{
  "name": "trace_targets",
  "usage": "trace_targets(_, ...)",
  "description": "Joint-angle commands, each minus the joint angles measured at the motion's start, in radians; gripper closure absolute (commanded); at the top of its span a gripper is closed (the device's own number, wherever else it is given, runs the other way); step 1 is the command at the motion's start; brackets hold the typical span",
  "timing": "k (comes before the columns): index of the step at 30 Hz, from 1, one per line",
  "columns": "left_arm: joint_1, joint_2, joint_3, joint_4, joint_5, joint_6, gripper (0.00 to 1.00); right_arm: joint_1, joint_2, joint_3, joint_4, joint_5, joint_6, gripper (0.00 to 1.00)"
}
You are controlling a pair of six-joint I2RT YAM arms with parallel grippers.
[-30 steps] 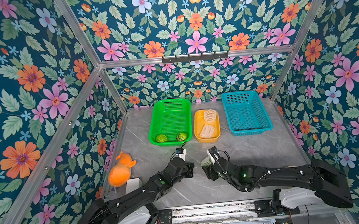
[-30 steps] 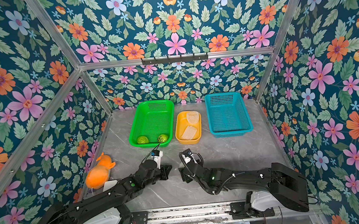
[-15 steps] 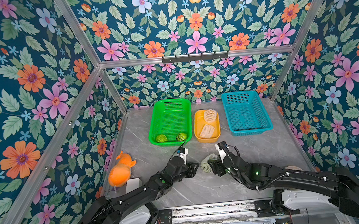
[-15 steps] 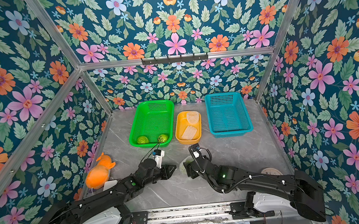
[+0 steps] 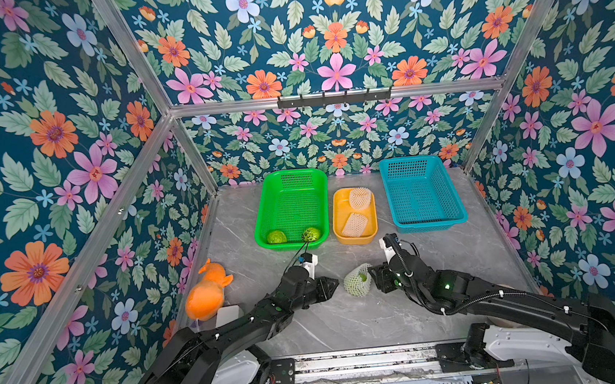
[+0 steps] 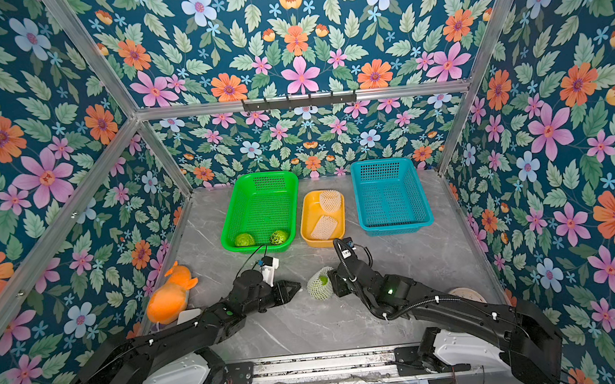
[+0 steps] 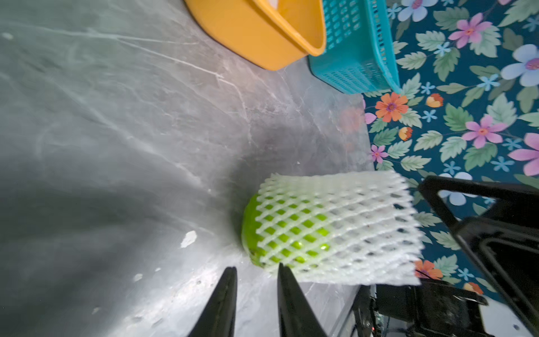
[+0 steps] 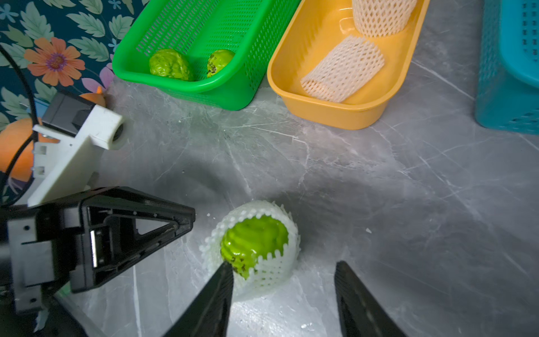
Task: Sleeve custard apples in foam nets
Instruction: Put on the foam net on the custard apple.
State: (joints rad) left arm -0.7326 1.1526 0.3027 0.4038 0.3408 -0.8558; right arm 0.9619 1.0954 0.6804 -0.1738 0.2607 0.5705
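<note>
Table (image 5: 456,263) in grey marble fills the lower middle of both top views. At its centre, low in the frame, one apple (image 5: 361,277) lies on its side inside a net (image 5: 356,285). It sits between the two arms, and nothing holds it.

In the left wrist view the net (image 7: 335,221) wraps most of the apple (image 7: 250,230). The green end pokes out of one mouth, and a slack, empty length of mesh runs toward the right arm. The left fingers (image 7: 230,280) stand narrow with nothing between them, one tip just beside the net's edge.

In the right wrist view the right fingers (image 8: 221,280) stand wide. The net's open mouth (image 8: 262,210) lies just past the tips and shows the apple (image 8: 253,239) inside. One tip overlaps the net's rim; I cannot tell whether it touches.

Toward the upper middle of the top views a green basket (image 5: 293,173) holds two bare apples (image 5: 276,237) (image 5: 311,234) at its near end. Just right of it a yellow tray (image 5: 343,207) holds two spare nets (image 5: 359,198) (image 5: 354,225). Right again stands a blue basket (image 5: 421,190). An orange plush toy (image 5: 208,294) lies at the table's left edge.
</note>
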Motion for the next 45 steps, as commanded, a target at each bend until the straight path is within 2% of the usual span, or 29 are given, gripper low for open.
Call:
trace_targets(1,0.003,-0.010,0.012,0.025,0.021,0.027,0.70,-0.002,0.024,0.017,0.038,-0.055,-0.004,0.45)
trace_targets(11,0.029,-0.023,0.001,-0.034,-0.017,0.054,0.71,-0.001,0.180,0.038,0.184,-0.119,-0.019,0.47)
trace_targets(18,0.066,-0.059,-0.022,-0.057,-0.022,0.064,0.72,0.004,0.264,0.048,0.157,-0.135,-0.006,0.53)
trace_targets(25,0.070,-0.044,-0.021,-0.041,-0.012,0.068,0.71,0.035,0.299,0.066,0.121,-0.101,-0.004,0.53)
trace_targets(30,0.072,-0.036,-0.019,-0.034,-0.009,0.070,0.69,0.041,0.270,0.082,0.090,-0.070,-0.003,0.51)
trace_targets(38,0.073,-0.049,-0.021,-0.041,-0.014,0.070,0.62,0.041,0.209,0.110,0.021,-0.061,-0.008,0.23)
trace_targets(41,0.073,-0.052,-0.021,-0.043,-0.012,0.070,0.60,0.041,0.190,0.111,0.017,-0.068,-0.004,0.18)
trace_targets(45,0.074,-0.042,-0.017,-0.029,-0.004,0.048,0.56,0.034,0.163,0.119,-0.015,-0.067,0.010,0.19)
